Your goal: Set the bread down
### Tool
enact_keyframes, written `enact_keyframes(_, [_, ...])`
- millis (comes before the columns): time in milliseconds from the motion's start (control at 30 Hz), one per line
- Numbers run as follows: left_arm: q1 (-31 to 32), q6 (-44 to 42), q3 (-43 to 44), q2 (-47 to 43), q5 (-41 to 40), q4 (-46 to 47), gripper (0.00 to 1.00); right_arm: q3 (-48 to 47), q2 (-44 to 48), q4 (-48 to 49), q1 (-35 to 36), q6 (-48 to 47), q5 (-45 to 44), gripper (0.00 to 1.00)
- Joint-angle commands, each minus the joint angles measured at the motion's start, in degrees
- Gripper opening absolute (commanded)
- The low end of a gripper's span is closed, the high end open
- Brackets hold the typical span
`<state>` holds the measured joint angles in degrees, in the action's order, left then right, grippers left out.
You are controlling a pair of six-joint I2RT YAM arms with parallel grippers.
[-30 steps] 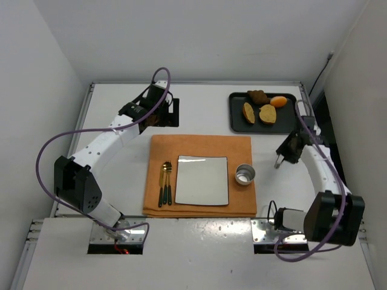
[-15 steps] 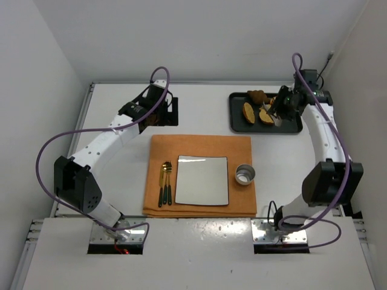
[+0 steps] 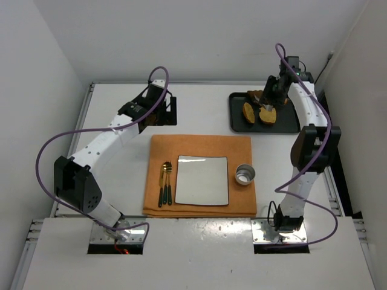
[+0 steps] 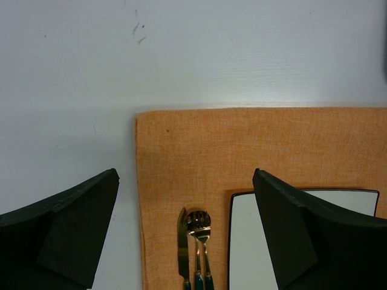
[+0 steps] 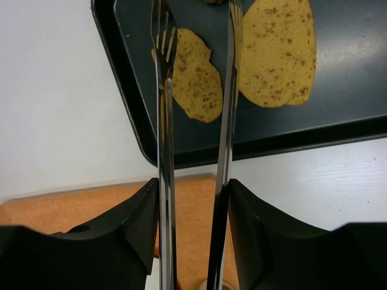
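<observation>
Now right fingers, clamping open tongs, are arriving over the tray's bread from near the cup, readying pickup; left fingers idling released.

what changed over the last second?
The right gripper, holding tongs, swung from beside the cup out to the tray, then edged left over the bread slices. Nothing was picked up or let go. The left gripper, plate, cutlery and bread stayed put.
</observation>
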<state>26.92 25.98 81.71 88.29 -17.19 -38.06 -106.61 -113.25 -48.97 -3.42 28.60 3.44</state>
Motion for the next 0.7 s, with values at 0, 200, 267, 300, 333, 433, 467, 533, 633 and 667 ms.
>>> enact_keyframes(0, [-0.64, 0.3, 2.22, 0.21, -1.27, 0.53, 0.99, -3.52, -1.97, 0.18, 0.87, -1.44, -0.98, 0.47])
enact_keyframes(200, [-0.64, 0.3, 2.22, 1.36, -0.74, 0.01, 0.99, -7.2, -6.19, -0.95, 0.87, -1.44, -2.92, 0.49])
enact_keyframes(267, [-0.64, 0.3, 2.22, 1.36, -0.74, 0.01, 0.99, -7.21, -6.71, -0.95, 0.87, -1.44, -4.75, 0.49])
enact_keyframes(300, [-0.64, 0.3, 2.22, 1.36, -0.74, 0.01, 0.99, -7.21, -7.24, -0.34, 0.87, -1.44, -5.37, 0.49])
enact_keyframes(333, [-0.64, 0.3, 2.22, 1.36, -0.74, 0.01, 0.99, -7.21, -7.25, -0.34, 1.39, -1.44, -5.99, 0.49])
enact_keyframes(433, [-0.64, 0.3, 2.22, 1.36, -1.27, 0.01, 0.99, -7.21, -8.39, 0.71, 1.4, -1.44, -5.82, 0.49])
enact_keyframes(467, [-0.64, 0.3, 2.22, 1.36, -1.27, 0.01, 0.99, -6.69, -8.91, 0.72, 1.4, -1.44, -5.82, 0.49])
enact_keyframes(533, [-0.64, 0.3, 2.22, 1.36, -1.27, 0.01, 0.99, -6.68, -8.92, 2.03, 1.4, -2.14, -4.33, 0.46])
enact_keyframes(633, [-0.64, 0.3, 2.22, 1.88, -1.27, 0.01, 0.99, -6.16, -9.53, 2.74, 1.4, -2.14, -2.92, 0.43])
enact_keyframes(667, [-0.64, 0.3, 2.22, 1.88, -1.27, 0.01, 0.99, -6.16, -9.53, 2.74, 1.92, -2.14, -2.92, 0.43])
